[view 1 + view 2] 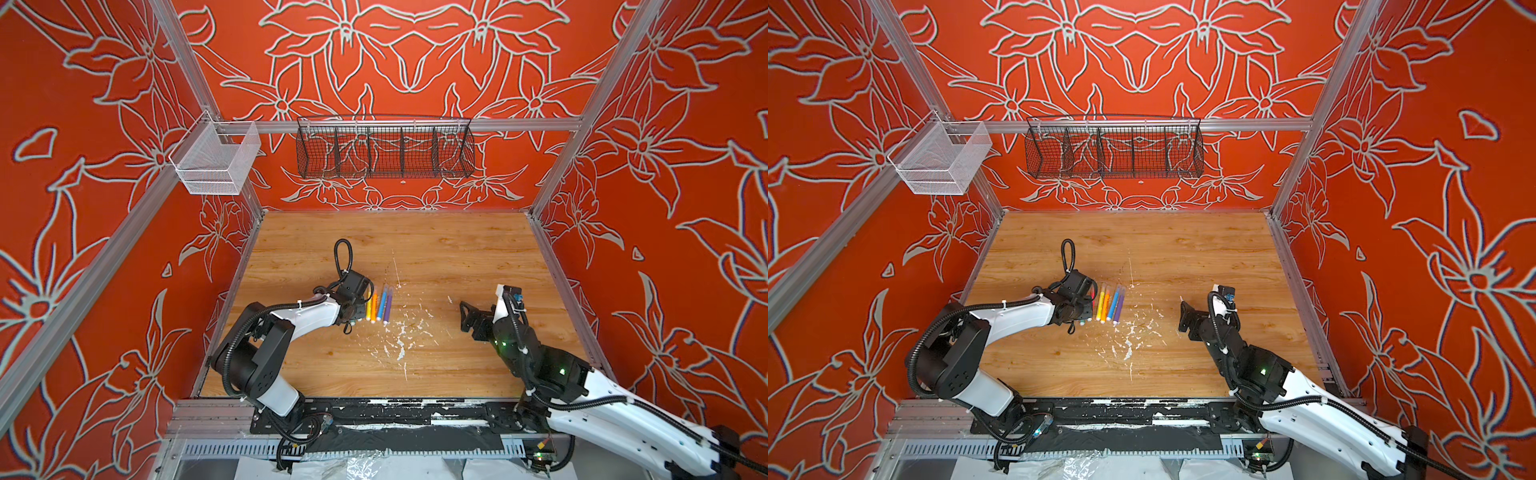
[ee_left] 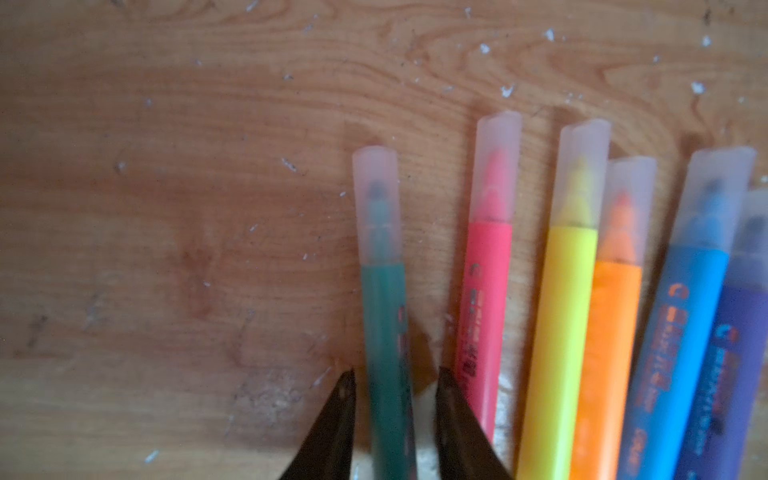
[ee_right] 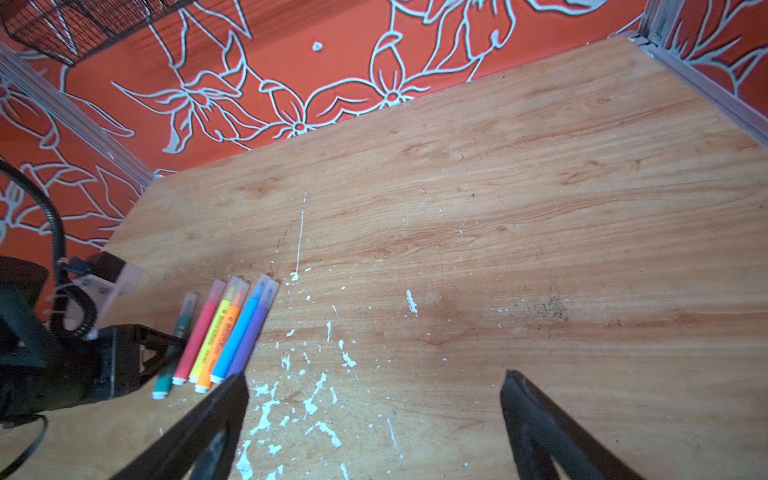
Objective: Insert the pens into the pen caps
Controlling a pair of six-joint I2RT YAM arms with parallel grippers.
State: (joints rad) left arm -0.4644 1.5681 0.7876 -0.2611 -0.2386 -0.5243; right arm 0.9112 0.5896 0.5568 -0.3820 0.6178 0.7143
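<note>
- The wooden table serves as the work surface. Everything of the task is gathered a little left of its middle, within easy reach of the left arm.
- The right gripper is held above the right part of the table, well apart from the pens. Its jaws are spread wide and nothing is seen between them. It is judged to be kept out of the way, since no uncapped pen is seen for it to steady.
- The left gripper is held low over the left end of the row, with its jaws a little apart astride the green pen. A gap is seen on each side of the barrel, so the pen is straddled rather than pinched, and its weight is borne by the table.
- The pens are laid flat side by side, capped ends toward the back wall, in the order green, pink, yellow, orange, blue, purple. The green one lies slightly apart from the pink, which gives the jaws room.
- The pen caps are found on the pens themselves. A clear cap is seated over each of the six tips, so the task is judged as good as done.
- White paint flecks are scattered beside the row and are not to be taken for caps.
</note>
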